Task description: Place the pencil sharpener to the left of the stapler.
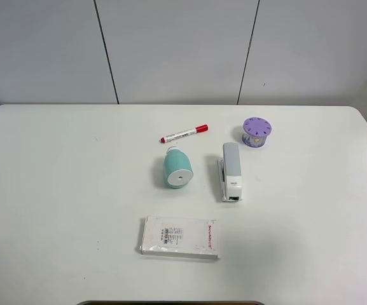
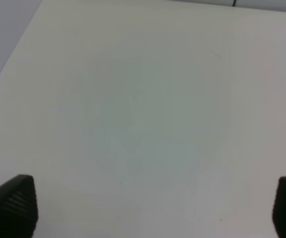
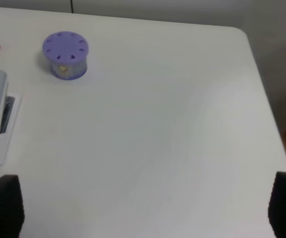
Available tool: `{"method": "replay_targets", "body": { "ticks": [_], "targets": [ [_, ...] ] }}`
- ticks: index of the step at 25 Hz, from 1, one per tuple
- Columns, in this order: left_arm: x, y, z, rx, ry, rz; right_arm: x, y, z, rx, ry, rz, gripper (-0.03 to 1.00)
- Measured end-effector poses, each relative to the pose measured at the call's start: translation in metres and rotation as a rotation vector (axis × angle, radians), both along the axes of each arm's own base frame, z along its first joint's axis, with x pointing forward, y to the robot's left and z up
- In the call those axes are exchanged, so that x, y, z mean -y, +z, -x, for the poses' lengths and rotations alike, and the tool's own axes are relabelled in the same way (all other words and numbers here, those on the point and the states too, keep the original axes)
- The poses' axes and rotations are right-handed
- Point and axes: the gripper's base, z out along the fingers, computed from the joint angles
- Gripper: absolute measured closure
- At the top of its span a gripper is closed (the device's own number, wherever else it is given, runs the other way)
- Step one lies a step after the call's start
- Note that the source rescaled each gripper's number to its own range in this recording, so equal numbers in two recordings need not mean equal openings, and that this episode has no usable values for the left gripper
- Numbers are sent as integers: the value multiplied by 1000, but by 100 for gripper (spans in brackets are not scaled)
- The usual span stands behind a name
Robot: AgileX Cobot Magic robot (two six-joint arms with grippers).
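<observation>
The pencil sharpener (image 1: 177,169) lay on its side on the white bench (image 1: 56,190), just left of the stapler (image 1: 231,171) and apart from it. A red-capped marker (image 1: 184,133) lay behind them, a purple holed disc (image 1: 257,131) to the right. The left gripper (image 2: 155,206) and right gripper (image 3: 145,208) both stood spread wide, holding nothing.

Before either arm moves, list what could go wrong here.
The rounded teal plastic pencil sharpener lies on its side, so a poor grip might roll it. The red-capped marker lies just behind it and could get knocked. The sharpener already sits left of the long grey-and-white stapler; a needless move could bump the stapler.
</observation>
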Motion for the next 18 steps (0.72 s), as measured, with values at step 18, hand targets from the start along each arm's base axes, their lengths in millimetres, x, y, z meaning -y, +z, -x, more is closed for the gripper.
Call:
{"method": "replay_targets", "body": {
  "ticks": [18],
  "targets": [
    [0,0,0,0,0,0,-7,-37,32,71,31,-18,-3]
  ]
}}
